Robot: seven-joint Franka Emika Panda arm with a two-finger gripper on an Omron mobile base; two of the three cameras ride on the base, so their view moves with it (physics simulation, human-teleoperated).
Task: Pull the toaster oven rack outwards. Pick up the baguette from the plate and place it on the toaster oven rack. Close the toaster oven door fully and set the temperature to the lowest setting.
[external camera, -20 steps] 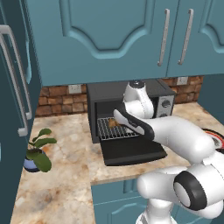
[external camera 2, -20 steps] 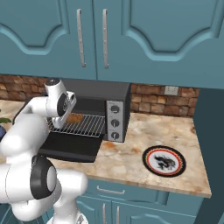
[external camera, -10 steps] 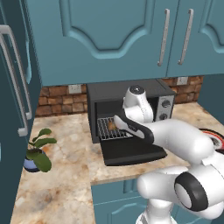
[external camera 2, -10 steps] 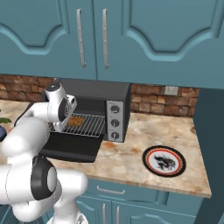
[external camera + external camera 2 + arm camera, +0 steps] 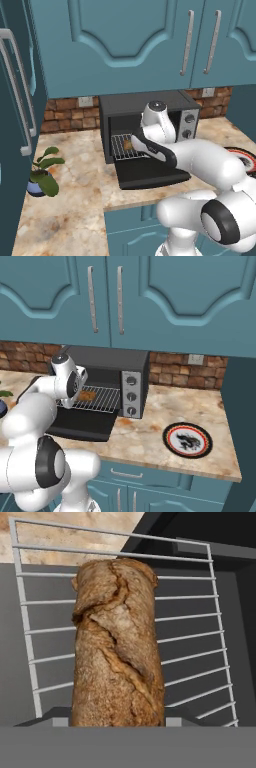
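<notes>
1. Seemingly, in the left base view, the gripper (image 5: 131,144) reached in over the toaster oven rack (image 5: 123,146), which stood inside the mouth of the toaster oven (image 5: 148,125). The baguette (image 5: 128,145) showed as a small tan piece right at the hand, and the toaster oven door (image 5: 150,172) lay folded down flat just beneath and in front of it.

2. From the right base view, the baguette (image 5: 86,396) sat at the gripper (image 5: 79,397), low over the rack's bars (image 5: 102,398). The plate (image 5: 188,439) lay bare on the counter, well apart to the side. Whether the bread rested on the bars could not be told.

3. Through the hand view, the baguette (image 5: 117,644) ran lengthwise away from the fingers, its near end flanked on both sides by them — so the jaws appeared partly closed around the loaf. Its cracked crust looked stiff and rough, giving good grip, and the piece was probably light. A hold across the narrow width suited it — the crust might flake under a hard squeeze.
</notes>
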